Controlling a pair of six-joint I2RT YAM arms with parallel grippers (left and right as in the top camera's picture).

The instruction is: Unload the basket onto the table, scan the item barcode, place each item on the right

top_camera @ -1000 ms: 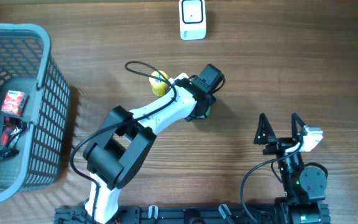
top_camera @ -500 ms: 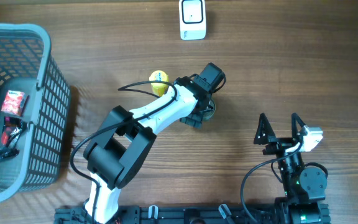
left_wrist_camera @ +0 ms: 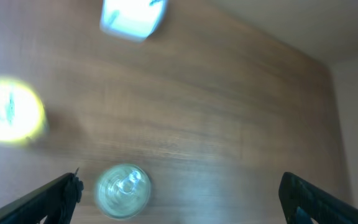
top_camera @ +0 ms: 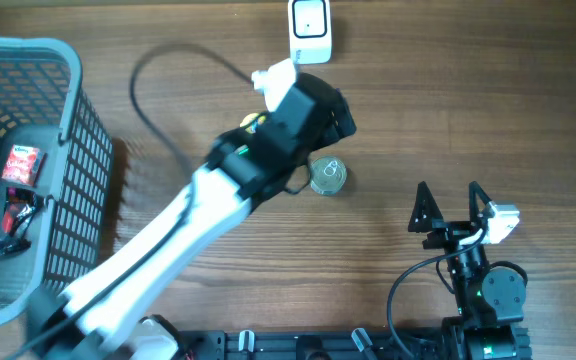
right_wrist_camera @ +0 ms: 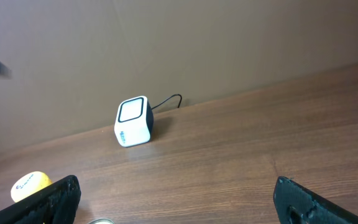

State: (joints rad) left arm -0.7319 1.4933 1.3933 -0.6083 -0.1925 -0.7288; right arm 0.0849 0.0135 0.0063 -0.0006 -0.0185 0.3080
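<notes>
A small silver can (top_camera: 327, 176) with a pull tab stands upright on the wooden table, free of any grip. My left gripper (top_camera: 330, 112) hangs high above it, open and empty. In the blurred left wrist view (left_wrist_camera: 179, 200) the can (left_wrist_camera: 123, 190) lies below, near the left finger. The white barcode scanner (top_camera: 310, 30) sits at the table's far edge, also seen in the wrist views (left_wrist_camera: 131, 17) (right_wrist_camera: 133, 121). My right gripper (top_camera: 449, 190) rests open and empty at the near right (right_wrist_camera: 179, 202).
A yellow round item (left_wrist_camera: 8, 111) lies left of the can, mostly covered by my left arm from above (top_camera: 255, 122). A grey plastic basket (top_camera: 68, 150) holding a red packet (top_camera: 23, 163) stands at the left edge.
My left gripper opened off the can and rose well above the table, its arm now stretched diagonally. The can stands uncovered. The right arm has not moved.
</notes>
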